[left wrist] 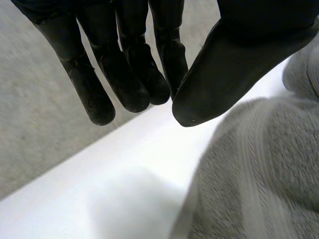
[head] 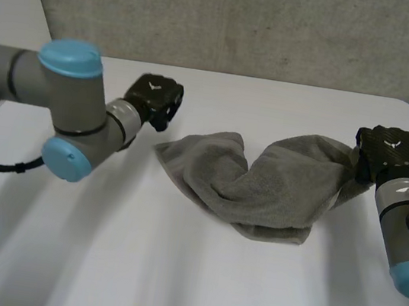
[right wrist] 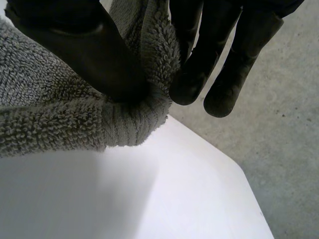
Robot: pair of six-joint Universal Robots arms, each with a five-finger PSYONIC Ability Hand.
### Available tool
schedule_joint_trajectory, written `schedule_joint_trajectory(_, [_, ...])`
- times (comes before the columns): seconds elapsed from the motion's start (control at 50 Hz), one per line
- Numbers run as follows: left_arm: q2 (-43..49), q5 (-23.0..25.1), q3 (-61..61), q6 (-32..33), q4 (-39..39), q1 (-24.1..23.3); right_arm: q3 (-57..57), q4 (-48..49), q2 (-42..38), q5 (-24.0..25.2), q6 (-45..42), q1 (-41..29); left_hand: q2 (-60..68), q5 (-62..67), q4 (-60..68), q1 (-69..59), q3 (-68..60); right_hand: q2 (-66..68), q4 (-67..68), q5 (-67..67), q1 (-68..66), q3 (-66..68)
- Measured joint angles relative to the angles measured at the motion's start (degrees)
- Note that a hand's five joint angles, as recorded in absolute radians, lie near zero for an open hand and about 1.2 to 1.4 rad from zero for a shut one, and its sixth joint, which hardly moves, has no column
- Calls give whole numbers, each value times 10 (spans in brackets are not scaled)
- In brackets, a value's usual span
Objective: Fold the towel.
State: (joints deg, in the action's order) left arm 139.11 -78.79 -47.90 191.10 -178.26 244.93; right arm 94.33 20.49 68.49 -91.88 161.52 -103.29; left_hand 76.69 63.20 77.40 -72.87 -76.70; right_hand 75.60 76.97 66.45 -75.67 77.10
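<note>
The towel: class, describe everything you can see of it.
The towel is grey terry cloth with a ribbed band near its hem. It lies crumpled and twisted on the white table, not yet folded. The right hand pinches one end between thumb and fingers. The closed left hand hangs beside the other end, not holding it.
</note>
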Motion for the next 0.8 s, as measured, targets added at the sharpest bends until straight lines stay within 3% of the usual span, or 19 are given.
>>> schedule_joint_trajectory(0.04, [-12,1,-13,1,-7,3,1,-2,5,2,-1,0,-116,-100,-120,95,114,0,0,0,0,0])
schedule_joint_trajectory(0.12, [-14,2,-42,5,-42,6,4,-4,8,6,-3,-2,-528,-500,-527,497,516,0,0,0,0,0])
schedule_joint_trajectory(0.16, [-3,2,-47,6,-58,6,5,-4,7,6,-4,-3,-589,-567,-590,554,582,0,0,0,0,0])
schedule_joint_trajectory(0.38, [97,3,7,8,-79,3,5,-3,-7,8,-27,-5,-590,-553,-595,554,590,0,0,0,0,1])
schedule_joint_trajectory(0.68, [189,7,144,38,7,2,5,-3,-18,9,-39,-5,-522,-481,-532,480,523,0,0,0,0,1])
schedule_joint_trajectory(0.8, [200,8,158,61,12,1,6,-3,-19,9,-44,-5,-357,-358,-366,321,360,0,0,0,0,1])
